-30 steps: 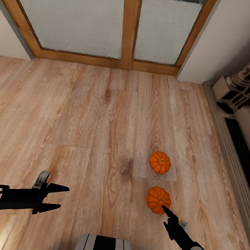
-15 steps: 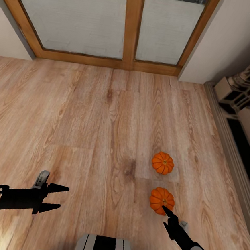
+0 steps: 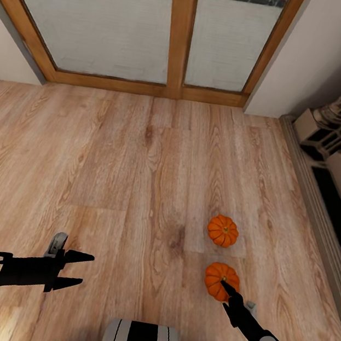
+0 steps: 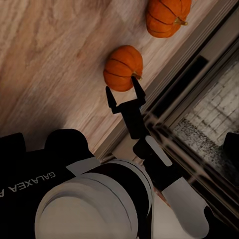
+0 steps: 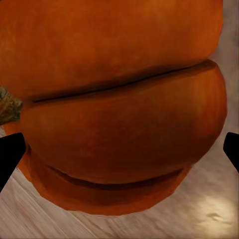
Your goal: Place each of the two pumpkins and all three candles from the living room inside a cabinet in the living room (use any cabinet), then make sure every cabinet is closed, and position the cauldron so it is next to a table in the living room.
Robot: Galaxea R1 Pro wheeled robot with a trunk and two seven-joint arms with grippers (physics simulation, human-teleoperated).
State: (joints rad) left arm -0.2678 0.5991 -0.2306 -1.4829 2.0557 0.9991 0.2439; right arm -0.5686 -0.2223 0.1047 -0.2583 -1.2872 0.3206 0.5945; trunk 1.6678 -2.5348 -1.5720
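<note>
Two small, squat, bright-orange ribbed pumpkins lie on the light wooden plank floor (image 3: 112,155): one nearer the wood-framed glass door (image 3: 179,33), the far pumpkin (image 3: 223,230), and one further from that door, the near pumpkin (image 3: 219,278). Two black robot pincers count as well: the left pincer (image 3: 78,271) and the right pincer (image 3: 227,286). The glass door has two panes, split by one wooden post.

Open right claw (image 4: 125,94) at pumpkin (image 4: 122,67)
</note>
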